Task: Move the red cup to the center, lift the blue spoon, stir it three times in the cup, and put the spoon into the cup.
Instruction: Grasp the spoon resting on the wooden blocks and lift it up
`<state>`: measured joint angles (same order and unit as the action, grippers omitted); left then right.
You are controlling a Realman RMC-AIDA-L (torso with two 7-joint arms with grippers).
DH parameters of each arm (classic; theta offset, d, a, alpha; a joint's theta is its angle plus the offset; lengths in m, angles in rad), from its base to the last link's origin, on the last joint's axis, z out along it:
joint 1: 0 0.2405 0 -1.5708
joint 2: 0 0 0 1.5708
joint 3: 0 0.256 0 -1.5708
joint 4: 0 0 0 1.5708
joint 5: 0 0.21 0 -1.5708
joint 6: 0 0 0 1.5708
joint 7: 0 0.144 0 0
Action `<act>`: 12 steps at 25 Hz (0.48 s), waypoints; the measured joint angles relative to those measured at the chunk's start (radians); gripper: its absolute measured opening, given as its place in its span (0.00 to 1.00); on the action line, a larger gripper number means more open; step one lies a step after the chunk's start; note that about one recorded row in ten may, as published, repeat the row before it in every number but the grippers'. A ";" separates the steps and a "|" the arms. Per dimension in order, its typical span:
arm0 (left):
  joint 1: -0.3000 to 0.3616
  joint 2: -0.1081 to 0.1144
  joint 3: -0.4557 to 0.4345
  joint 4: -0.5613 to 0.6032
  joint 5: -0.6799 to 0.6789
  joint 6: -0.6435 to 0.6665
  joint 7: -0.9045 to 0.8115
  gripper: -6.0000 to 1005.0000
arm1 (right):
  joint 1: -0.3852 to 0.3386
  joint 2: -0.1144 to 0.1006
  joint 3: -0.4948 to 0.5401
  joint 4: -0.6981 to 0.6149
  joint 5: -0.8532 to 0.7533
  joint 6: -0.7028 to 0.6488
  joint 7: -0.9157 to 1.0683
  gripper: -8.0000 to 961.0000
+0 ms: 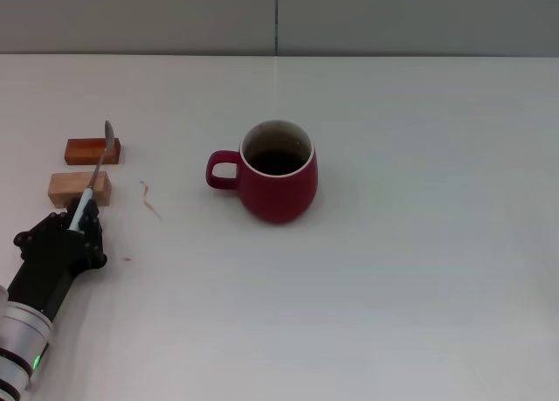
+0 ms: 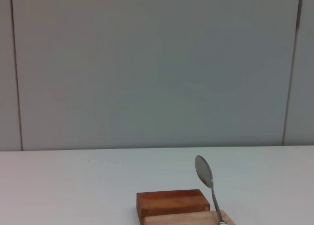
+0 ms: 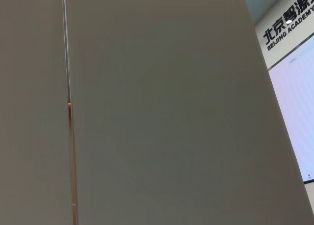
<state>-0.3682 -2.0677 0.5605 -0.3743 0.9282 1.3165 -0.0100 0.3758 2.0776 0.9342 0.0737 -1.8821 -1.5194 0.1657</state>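
The red cup stands upright near the middle of the white table, handle toward my left side, dark at the bottom inside. My left gripper is at the near left and is shut on the light blue handle of the blue spoon. The spoon slants away from the gripper over the two wooden blocks, its metal bowl at the far end. The left wrist view shows the spoon's bowl and neck rising above the blocks. The right gripper is out of view; its wrist camera shows a wall and part of a sign and a screen.
A pale wooden block and a red-brown wooden block lie at the far left under the spoon; both show in the left wrist view. A small pale scrap lies between the blocks and the cup.
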 joint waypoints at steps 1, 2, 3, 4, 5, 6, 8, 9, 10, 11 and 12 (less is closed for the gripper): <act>0.000 0.000 -0.002 0.000 0.000 0.002 0.000 0.15 | 0.000 0.000 0.000 0.002 0.000 0.000 0.000 0.74; 0.000 0.000 -0.003 0.000 0.000 0.004 0.000 0.15 | -0.001 0.001 0.000 0.003 0.000 0.000 0.000 0.74; 0.001 0.000 -0.004 0.000 0.000 0.006 0.000 0.15 | -0.001 0.001 -0.001 0.006 0.000 0.000 0.000 0.74; 0.002 0.000 -0.005 0.000 0.000 0.007 0.000 0.15 | -0.001 0.001 -0.001 0.006 0.000 0.000 0.000 0.74; 0.003 0.000 -0.005 0.000 0.000 0.009 0.000 0.15 | -0.001 0.001 -0.002 0.006 0.000 0.000 0.000 0.74; 0.003 0.000 -0.005 0.000 0.000 0.010 -0.001 0.15 | -0.001 0.001 -0.003 0.006 0.000 0.000 0.000 0.74; 0.003 0.001 -0.005 0.000 0.000 0.012 -0.005 0.15 | -0.001 0.001 -0.004 0.006 0.000 -0.001 0.000 0.74; 0.003 0.001 -0.005 0.001 0.000 0.013 -0.010 0.15 | -0.002 0.001 -0.006 0.007 0.000 -0.001 0.000 0.74; 0.003 0.002 -0.005 0.002 0.000 0.015 -0.018 0.15 | -0.002 0.001 -0.009 0.007 0.000 -0.001 0.000 0.74; 0.003 0.002 -0.005 0.004 0.000 0.016 -0.024 0.15 | -0.002 0.001 -0.011 0.007 0.000 -0.001 0.000 0.74; 0.003 0.002 -0.005 0.007 0.000 0.017 -0.031 0.15 | -0.002 0.001 -0.012 0.008 0.000 -0.001 0.000 0.74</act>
<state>-0.3648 -2.0653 0.5554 -0.3671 0.9281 1.3340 -0.0412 0.3743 2.0786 0.9217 0.0813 -1.8821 -1.5203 0.1656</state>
